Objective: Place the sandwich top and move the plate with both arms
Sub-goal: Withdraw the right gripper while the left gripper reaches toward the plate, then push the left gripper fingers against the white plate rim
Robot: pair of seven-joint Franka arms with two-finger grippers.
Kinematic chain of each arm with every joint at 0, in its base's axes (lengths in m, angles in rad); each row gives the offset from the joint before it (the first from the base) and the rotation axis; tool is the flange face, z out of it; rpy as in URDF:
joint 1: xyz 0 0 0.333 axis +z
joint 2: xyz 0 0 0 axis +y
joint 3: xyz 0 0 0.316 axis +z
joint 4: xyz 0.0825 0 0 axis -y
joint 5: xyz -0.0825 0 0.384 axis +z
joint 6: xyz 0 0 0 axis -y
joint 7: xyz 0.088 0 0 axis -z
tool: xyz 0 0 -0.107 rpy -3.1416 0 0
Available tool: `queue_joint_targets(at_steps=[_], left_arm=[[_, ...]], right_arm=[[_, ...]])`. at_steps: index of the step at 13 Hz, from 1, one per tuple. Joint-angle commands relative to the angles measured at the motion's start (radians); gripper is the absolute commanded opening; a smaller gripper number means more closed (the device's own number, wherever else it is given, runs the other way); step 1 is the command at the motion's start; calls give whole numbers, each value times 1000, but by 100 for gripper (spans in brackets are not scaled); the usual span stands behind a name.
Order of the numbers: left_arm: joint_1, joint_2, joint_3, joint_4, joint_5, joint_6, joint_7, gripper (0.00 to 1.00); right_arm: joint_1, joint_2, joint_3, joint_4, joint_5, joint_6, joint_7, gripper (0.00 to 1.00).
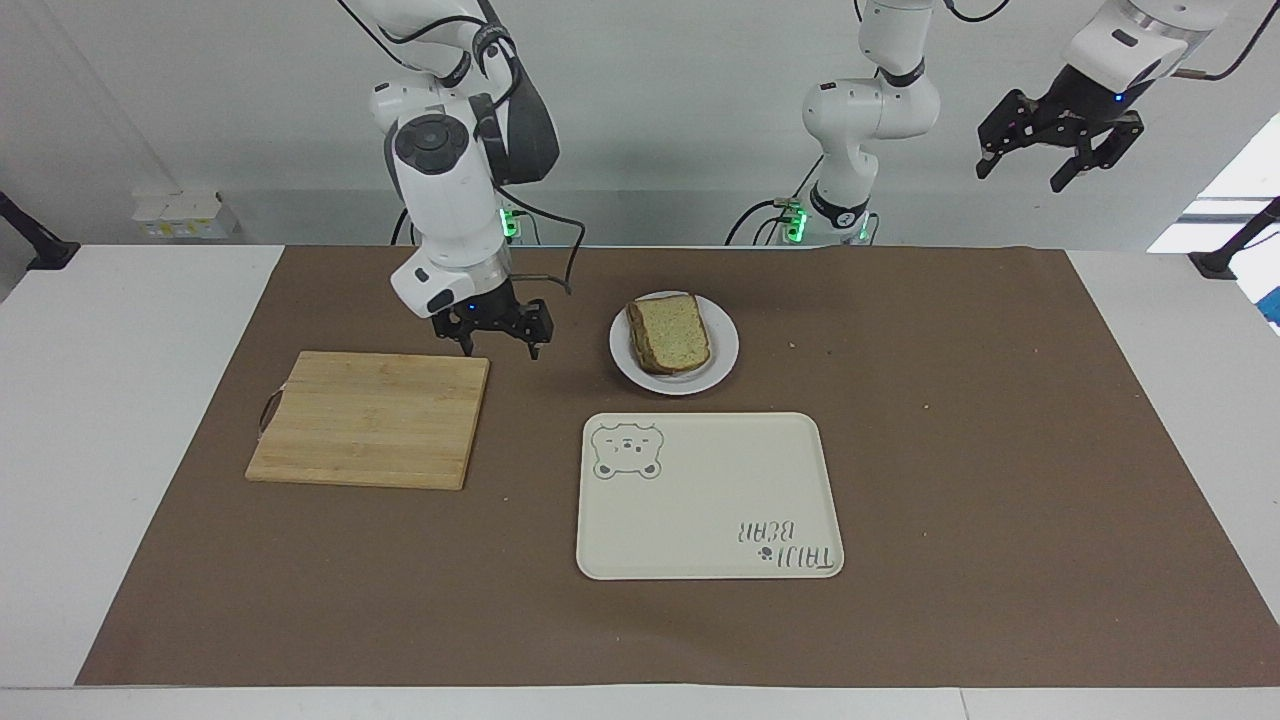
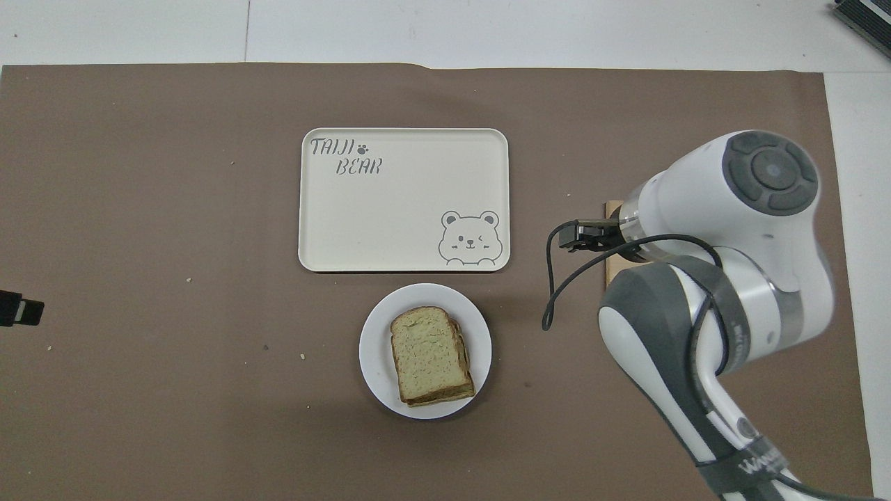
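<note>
The plain light-tan bread slice with a brown crust, the sandwich top [image 1: 671, 331] [image 2: 426, 351], lies flat on top of a stack of bread, its edges a little off from the slice under it, and the whole stack sits on the small round white plate [image 1: 722, 357] [image 2: 376, 362]. The plate stands on the brown paper mat [image 1: 1000, 480] [image 2: 139, 209] that covers the white counter [image 1: 120, 330] [image 2: 557, 28], between the two arm bases and close to the robots' edge of the mat. Just beside the plate, farther from the robots, lies the rectangular cream tray with a bear drawing and lettering [image 1: 710, 500] [image 2: 418, 202], apart from the plate by a thin strip of mat. Toward the right arm's end of the counter rests the rectangular bamboo cutting board with a small side handle [image 1: 370, 418] [image 2: 612, 209], largely covered by the arm in the overhead view. The right gripper [image 1: 497, 334] [image 2: 581, 235] hangs well above the mat at the corner of the board nearest the plate, fingers spread and pointing down, holding nothing, well apart from the plate. The left gripper [image 1: 1055, 150] is up high above the left arm's end of the counter, fingers splayed wide, nothing in it.
</note>
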Motion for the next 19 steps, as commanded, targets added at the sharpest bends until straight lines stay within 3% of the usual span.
queue_joint_targets(at_steps=[1, 4, 8, 12, 15, 19], left_arm=[[-6, -101, 2, -224, -93, 131, -10, 100], [-18, -164, 1, -434, -220, 280, -16, 100], [-27, -164, -2, -637, -409, 456, -14, 100], [-132, -140, -1, -802, -572, 668, 1, 100], [-201, -83, -2, -928, -788, 824, 161, 100], [-256, -85, -1, -1048, -975, 892, 338, 100]], right_arm=[[-79, -54, 12, 21, -13, -50, -90, 100], [-154, -102, 10, 22, -13, -59, -93, 100], [-206, -156, 1, 53, -15, -153, -98, 100], [-208, -159, -42, 139, -27, -268, -176, 100], [-208, -158, -74, 220, -27, -349, -240, 100], [-205, -189, -87, 249, -32, -427, -313, 100]])
